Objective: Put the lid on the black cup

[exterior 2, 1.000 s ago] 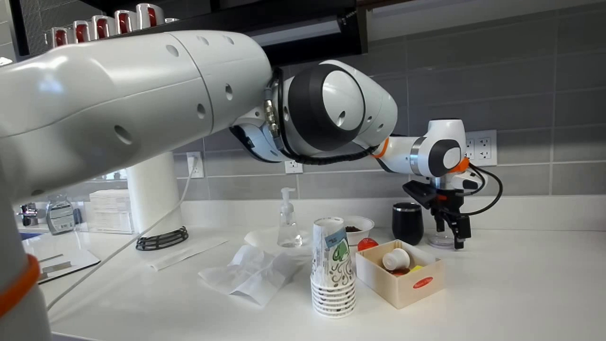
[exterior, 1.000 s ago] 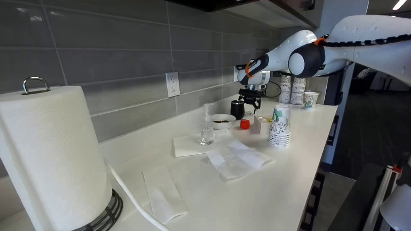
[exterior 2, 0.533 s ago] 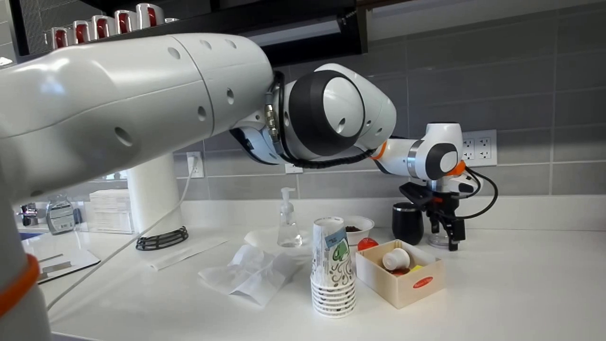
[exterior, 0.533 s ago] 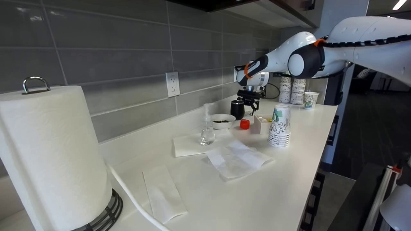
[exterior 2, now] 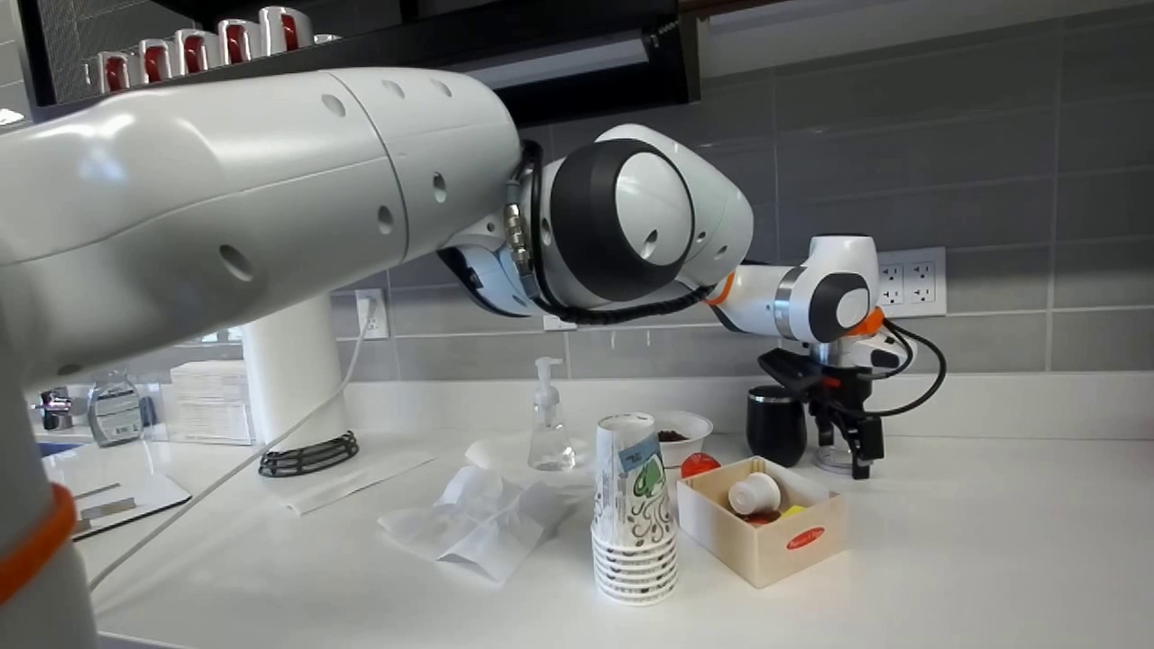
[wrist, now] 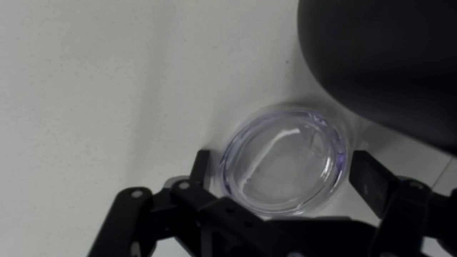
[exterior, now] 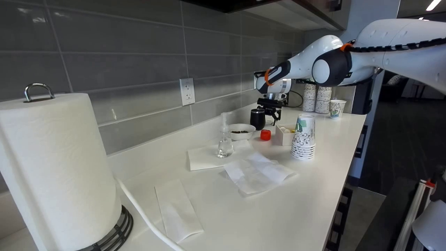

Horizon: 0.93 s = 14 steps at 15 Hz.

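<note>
The black cup stands upright on the white counter by the wall; it also shows in an exterior view and at the upper right of the wrist view. The clear round lid lies flat on the counter beside the cup. It shows partly behind the fingers in an exterior view. My gripper points down, open, with one finger on each side of the lid and a small gap at each side. It also shows in both exterior views.
A wooden box with small items stands in front of the cup. A red object, a white bowl, a soap bottle and stacked paper cups stand nearby. The tiled wall is close behind.
My gripper has moved down toward the lid and slightly toward the black cup, mostly in the first half second. The cup and lid have not visibly moved.
</note>
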Each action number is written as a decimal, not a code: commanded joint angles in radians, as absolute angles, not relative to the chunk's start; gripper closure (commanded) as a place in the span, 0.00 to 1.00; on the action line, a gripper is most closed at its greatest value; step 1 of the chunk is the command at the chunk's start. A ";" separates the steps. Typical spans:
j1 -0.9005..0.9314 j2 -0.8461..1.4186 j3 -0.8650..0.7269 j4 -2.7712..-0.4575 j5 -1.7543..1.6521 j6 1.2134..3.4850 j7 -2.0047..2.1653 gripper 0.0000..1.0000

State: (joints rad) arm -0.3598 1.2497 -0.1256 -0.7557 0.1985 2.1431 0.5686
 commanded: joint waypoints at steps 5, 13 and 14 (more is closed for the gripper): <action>-0.358 1.317 -0.138 -0.639 0.181 2.080 0.584 0.35; -0.391 1.299 -0.148 -0.632 0.187 2.065 0.605 0.35; -0.397 1.279 -0.149 -0.659 0.190 2.074 0.602 0.35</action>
State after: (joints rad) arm -0.3739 1.2579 -0.1417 -0.7306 0.1881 2.1145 0.5816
